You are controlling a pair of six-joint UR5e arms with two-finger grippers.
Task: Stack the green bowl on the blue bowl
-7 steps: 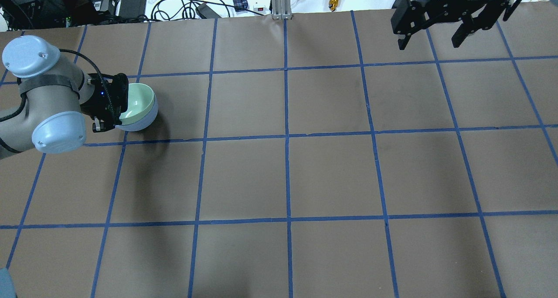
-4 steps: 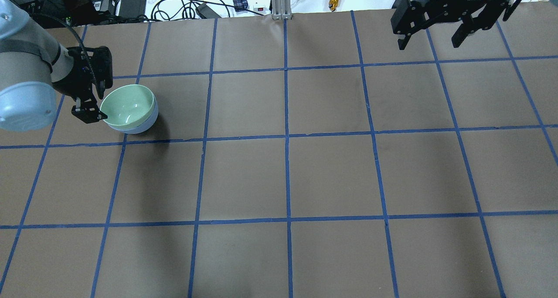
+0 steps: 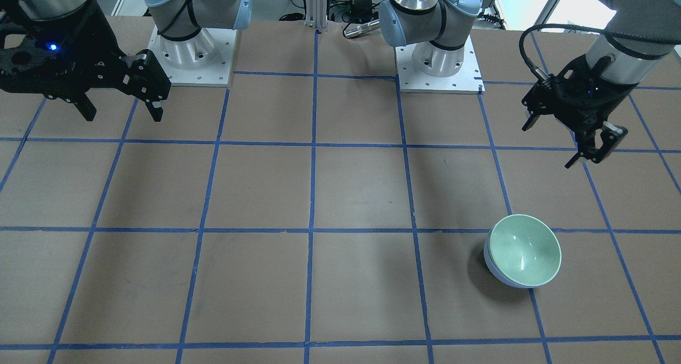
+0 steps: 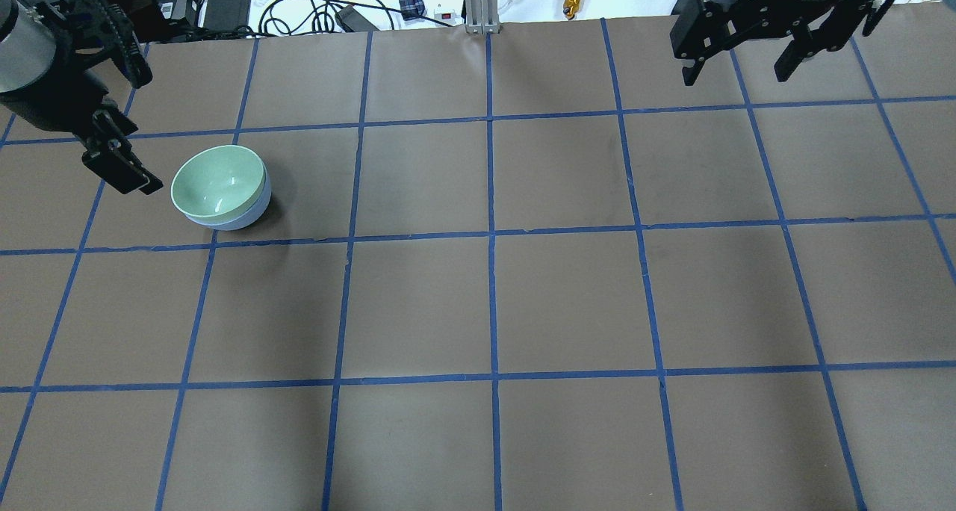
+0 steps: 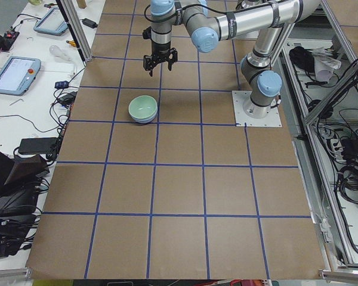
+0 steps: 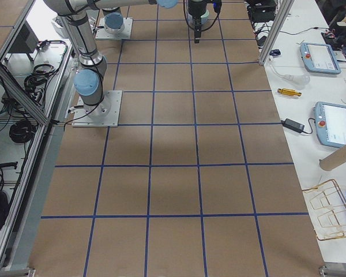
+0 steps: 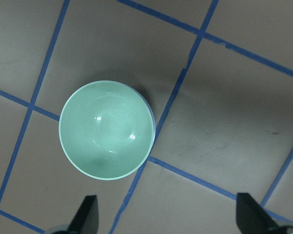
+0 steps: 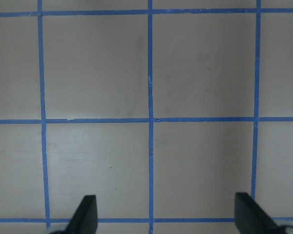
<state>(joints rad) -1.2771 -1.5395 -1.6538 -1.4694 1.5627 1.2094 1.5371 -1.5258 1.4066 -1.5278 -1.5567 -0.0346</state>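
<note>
Green bowl [image 4: 218, 176] in blue bowl [image 4: 243, 218] on table [image 4: 567, 294]; L hand [image 7: 166, 210], R hand [image 4: 736, 72] spread.

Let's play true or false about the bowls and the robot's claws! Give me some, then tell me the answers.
1. The green bowl sits inside the blue bowl. True.
2. The left claw is holding the green bowl. False: it is open and empty, lifted off to one side of the bowls.
3. The right claw is open and holds nothing. True.
4. The bowls are right under the right claw. False: they are far from it, over on the left claw's side.
5. The green bowl is upside down. False: its open side faces up.
</note>
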